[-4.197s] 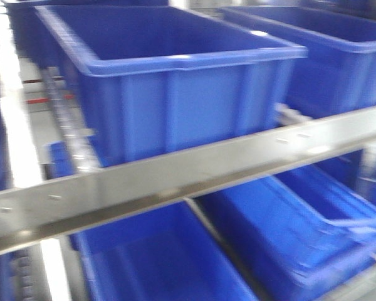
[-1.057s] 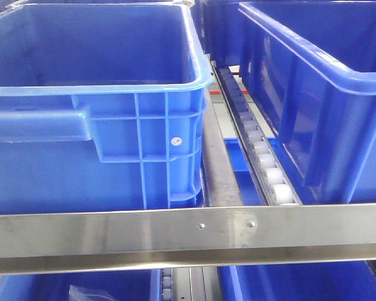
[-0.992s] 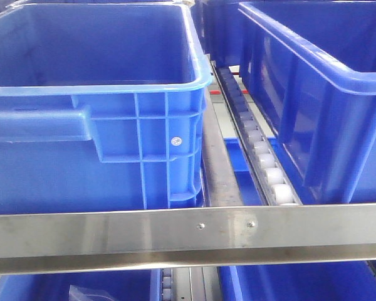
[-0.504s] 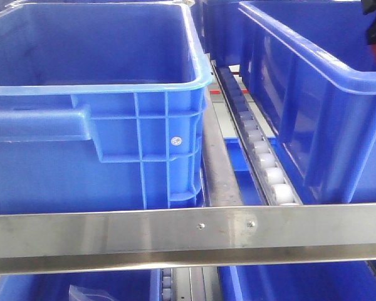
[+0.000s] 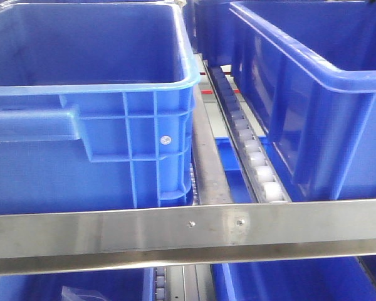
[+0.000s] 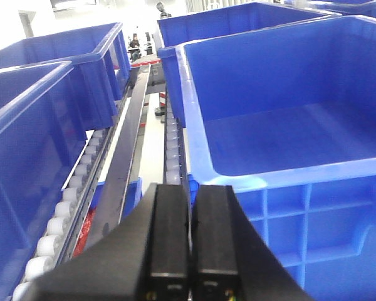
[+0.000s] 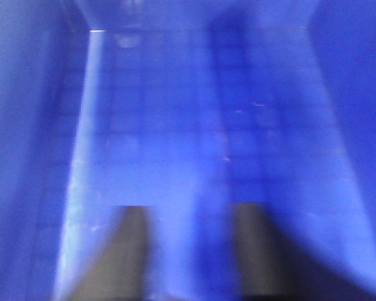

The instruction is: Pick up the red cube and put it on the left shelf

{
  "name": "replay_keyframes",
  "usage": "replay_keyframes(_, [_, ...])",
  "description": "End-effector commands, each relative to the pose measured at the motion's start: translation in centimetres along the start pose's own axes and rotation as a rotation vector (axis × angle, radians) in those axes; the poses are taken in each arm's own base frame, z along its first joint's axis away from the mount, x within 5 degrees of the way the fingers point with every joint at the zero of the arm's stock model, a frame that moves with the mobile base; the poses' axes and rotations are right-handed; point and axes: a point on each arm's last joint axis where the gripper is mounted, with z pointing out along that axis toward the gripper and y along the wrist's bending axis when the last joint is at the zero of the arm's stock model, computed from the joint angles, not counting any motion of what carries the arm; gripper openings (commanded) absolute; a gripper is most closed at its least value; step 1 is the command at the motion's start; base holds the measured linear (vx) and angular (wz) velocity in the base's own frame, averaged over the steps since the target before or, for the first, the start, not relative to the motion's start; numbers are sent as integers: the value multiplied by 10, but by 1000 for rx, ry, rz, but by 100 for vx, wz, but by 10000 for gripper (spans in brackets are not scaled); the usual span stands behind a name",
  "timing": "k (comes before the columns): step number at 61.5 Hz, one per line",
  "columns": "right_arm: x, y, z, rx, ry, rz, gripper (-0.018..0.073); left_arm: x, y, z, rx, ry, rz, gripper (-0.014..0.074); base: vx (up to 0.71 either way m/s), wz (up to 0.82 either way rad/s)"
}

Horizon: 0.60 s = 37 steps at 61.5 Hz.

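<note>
Two grippers, left gripper point(image 6: 189, 241) jaws together, right gripper point(image 7: 187, 251) jaws apart

Front view: two big blue crates point(image 5: 88, 94) point(image 5: 313, 94) on the upper shelf point(image 5: 188, 232), one roller track point(image 5: 250, 157) between.

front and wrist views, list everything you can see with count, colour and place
crates: several, dark blue, on the rack; a large one left, one right, more on the level below
front rail: one, steel, across the front view below the crates
roller track: white rollers, running back between the two front crates
clear bag: one, in the lower left crate, only partly seen
red cube: none visible in any view
left gripper: black jaws closed together, nothing between them, beside a crate corner
right gripper: dark jaws apart, nothing between them, over a blue crate floor; view is blurred
</note>
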Motion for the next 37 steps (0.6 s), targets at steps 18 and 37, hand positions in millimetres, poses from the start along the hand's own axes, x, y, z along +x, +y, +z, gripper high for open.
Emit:
replay_keyframes(18, [-3, -2, -121, -10, -330, -12, 49, -1, 0, 0, -5, -69, -5, 106, 0, -2])
replay_keyframes(37, [23, -3, -177, -12, -455, -11, 49, -1, 0, 0, -5, -69, -5, 106, 0, 0])
